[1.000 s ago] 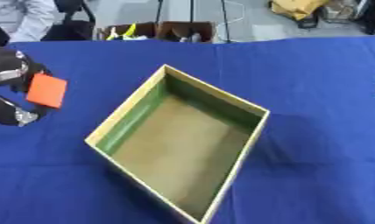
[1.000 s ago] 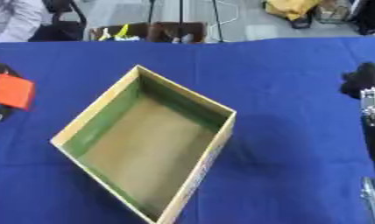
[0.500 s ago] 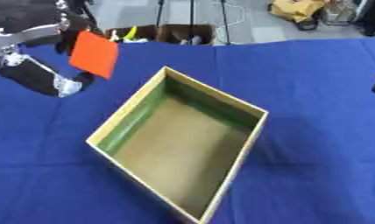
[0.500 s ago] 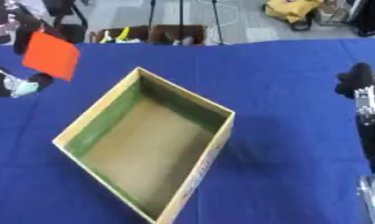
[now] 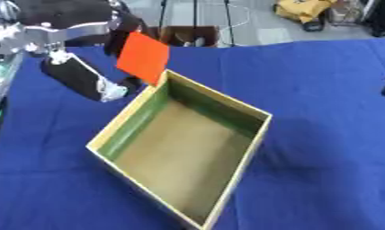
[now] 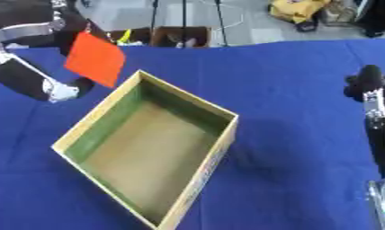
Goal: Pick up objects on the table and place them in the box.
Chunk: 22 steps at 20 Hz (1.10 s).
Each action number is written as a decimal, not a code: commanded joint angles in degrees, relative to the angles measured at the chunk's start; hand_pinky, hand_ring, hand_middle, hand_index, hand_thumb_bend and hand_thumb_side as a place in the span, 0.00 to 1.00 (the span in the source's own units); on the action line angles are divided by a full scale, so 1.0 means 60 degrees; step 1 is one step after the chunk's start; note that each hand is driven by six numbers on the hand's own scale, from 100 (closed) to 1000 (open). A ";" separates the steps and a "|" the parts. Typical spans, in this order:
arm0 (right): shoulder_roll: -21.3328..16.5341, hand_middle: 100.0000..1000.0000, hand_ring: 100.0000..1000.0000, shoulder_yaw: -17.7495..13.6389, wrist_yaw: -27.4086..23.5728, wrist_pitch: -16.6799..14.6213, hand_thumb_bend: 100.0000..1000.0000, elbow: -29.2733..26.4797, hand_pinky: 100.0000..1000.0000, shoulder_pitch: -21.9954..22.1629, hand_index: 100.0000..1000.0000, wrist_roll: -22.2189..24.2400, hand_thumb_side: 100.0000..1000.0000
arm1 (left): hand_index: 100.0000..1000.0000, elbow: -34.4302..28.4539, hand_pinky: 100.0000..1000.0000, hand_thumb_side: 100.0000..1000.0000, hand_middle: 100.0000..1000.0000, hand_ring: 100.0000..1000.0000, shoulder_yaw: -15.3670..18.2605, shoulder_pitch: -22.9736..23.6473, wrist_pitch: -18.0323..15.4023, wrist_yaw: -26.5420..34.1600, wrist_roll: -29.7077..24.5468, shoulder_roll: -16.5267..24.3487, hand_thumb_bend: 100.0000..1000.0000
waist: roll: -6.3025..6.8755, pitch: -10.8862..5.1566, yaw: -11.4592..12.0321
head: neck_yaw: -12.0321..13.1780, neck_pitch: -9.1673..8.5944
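Since a second ago we have carried the orange block (image 5: 144, 57), pinched at its top edge in our left robot hand (image 5: 109, 31), toward the box (image 5: 262, 130) just below-right.

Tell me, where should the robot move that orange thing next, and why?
Probably a little further right and down. The left hand holds the orange block above the box's far-left corner, not yet over its bare inside, so letting go now might land it on the rim.
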 commanded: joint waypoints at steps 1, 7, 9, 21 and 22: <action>-0.0138 0.49 0.59 0.0030 -0.0067 -0.0034 0.45 -0.0106 0.69 -0.0037 0.63 0.0036 1.00 | 0.51 0.0141 0.12 0.22 0.34 0.40 -0.0161 -0.0267 -0.0084 0.0004 -0.0037 -0.0230 0.00 | -0.0002 -0.0258 -0.0024 | 0.0010 0.0041; -0.0114 0.49 0.59 0.0045 -0.0081 -0.0038 0.45 -0.0113 0.69 -0.0054 0.63 0.0049 1.00 | 0.51 0.0983 0.12 0.24 0.34 0.40 -0.0631 -0.0354 -0.0041 -0.0377 -0.0038 -0.0944 0.00 | 0.0017 -0.0268 -0.0112 | 0.0069 0.0034; -0.0103 0.49 0.59 0.0053 -0.0086 -0.0038 0.45 -0.0113 0.69 -0.0060 0.63 0.0054 1.00 | 0.50 0.1451 0.12 0.25 0.34 0.40 -0.0751 -0.0351 -0.0003 -0.0557 -0.0038 -0.1177 0.00 | 0.0021 -0.0267 -0.0135 | 0.0084 0.0021; -0.0085 0.49 0.59 0.0073 -0.0095 -0.0036 0.45 -0.0114 0.69 -0.0074 0.63 0.0054 1.00 | 0.53 0.3405 0.17 0.19 0.38 0.43 -0.1509 -0.0276 -0.0809 -0.2986 0.0450 -0.1992 0.00 | 0.0054 -0.0211 -0.0227 | 0.0127 -0.0026; -0.0085 0.49 0.59 0.0075 -0.0095 -0.0036 0.45 -0.0112 0.69 -0.0073 0.63 0.0057 1.00 | 0.53 0.3503 0.18 0.18 0.39 0.43 -0.1564 -0.0291 -0.0883 -0.3245 0.0438 -0.2025 0.00 | 0.0056 -0.0208 -0.0233 | 0.0134 -0.0025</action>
